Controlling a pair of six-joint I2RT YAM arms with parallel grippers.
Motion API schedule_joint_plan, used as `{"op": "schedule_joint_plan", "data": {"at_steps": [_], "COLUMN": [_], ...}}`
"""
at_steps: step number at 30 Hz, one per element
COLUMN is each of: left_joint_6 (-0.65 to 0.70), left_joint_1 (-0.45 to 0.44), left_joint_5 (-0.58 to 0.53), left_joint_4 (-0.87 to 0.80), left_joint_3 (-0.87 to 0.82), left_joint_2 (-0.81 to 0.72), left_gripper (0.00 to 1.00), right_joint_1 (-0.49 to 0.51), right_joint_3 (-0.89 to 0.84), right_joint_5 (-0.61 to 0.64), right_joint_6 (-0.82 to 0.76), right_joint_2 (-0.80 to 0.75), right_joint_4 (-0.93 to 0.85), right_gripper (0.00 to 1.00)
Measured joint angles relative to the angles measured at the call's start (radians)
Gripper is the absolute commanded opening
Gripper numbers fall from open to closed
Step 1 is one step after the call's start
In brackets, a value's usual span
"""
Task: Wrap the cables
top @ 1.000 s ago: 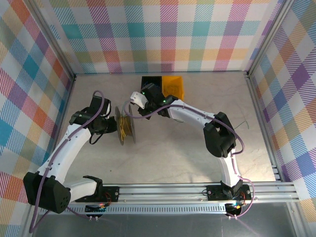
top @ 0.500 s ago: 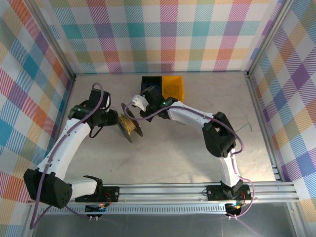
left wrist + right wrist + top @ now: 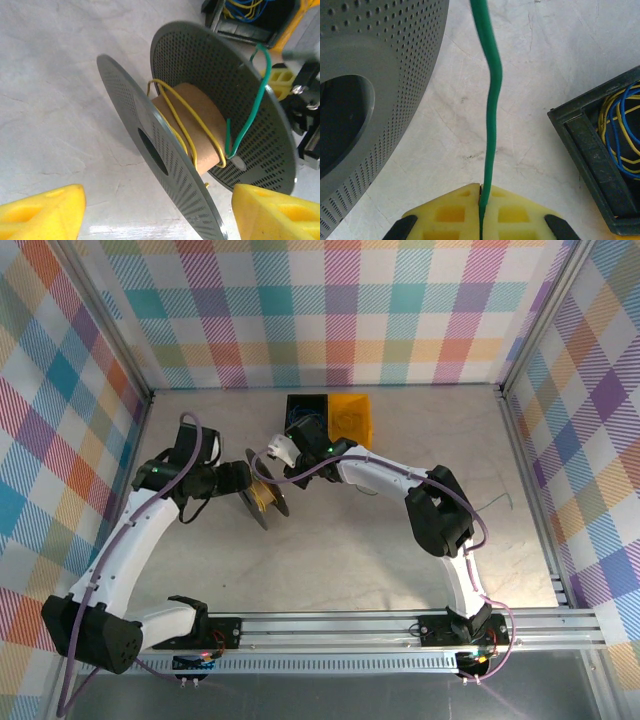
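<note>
I see my left gripper [image 3: 157, 215] spread wide near the spool [image 3: 215, 95], on edge on the bench [image 3: 60, 75], yellow cable [image 3: 181, 116] wound on its core, right gripper [image 3: 481, 210] pinching the green cable [image 3: 494, 100] just beside the spool

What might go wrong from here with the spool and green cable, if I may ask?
The left gripper is open, so the spool stands on edge unheld; a tug from the right gripper, shut on the green cable, might topple it. The yellow wire sits loose on the core and may slip.
</note>
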Motion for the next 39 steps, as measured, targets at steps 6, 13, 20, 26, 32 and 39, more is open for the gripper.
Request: {"op": "schedule_joint_plan", "data": {"at_steps": [6,13,20,26,32,39], "left_joint_6": [-0.032,-0.041,-0.027,-0.004,0.024,0.060], "left_joint_1": [-0.051,-0.062,-0.063,-0.063,-0.063,-0.063], "left_joint_5": [-0.002,-0.010,-0.039,-0.072,-0.094,-0.114], "left_joint_4": [0.064,0.135,0.153,0.150,0.145,0.129], "left_joint_3": [-0.027,-0.034,-0.033,-0.023,-0.004,0.047], "left_joint_2": [0.047,0.099,0.172,0.190,0.199,0.231], "left_gripper": [0.80,0.75,0.61,0.52,0.48,0.43], "right_joint_1": [0.003,0.015,0.019,0.019,0.019,0.020], "right_joint_3": [0.009,0.009,-0.008,-0.045,-0.089,-0.121], "right_joint_5": [0.000,-0.004,-0.024,-0.039,-0.039,-0.038], "right_joint_6": [0.000,0.008,0.023,0.024,0.026,0.027], "right_joint_2": [0.000,0.000,-0.003,-0.015,-0.054,-0.086], "right_joint_4": [-0.004,-0.006,0.004,0.014,0.026,0.035], "right_gripper": [0.00,0.00,0.00,0.00,0.00,0.00]}}
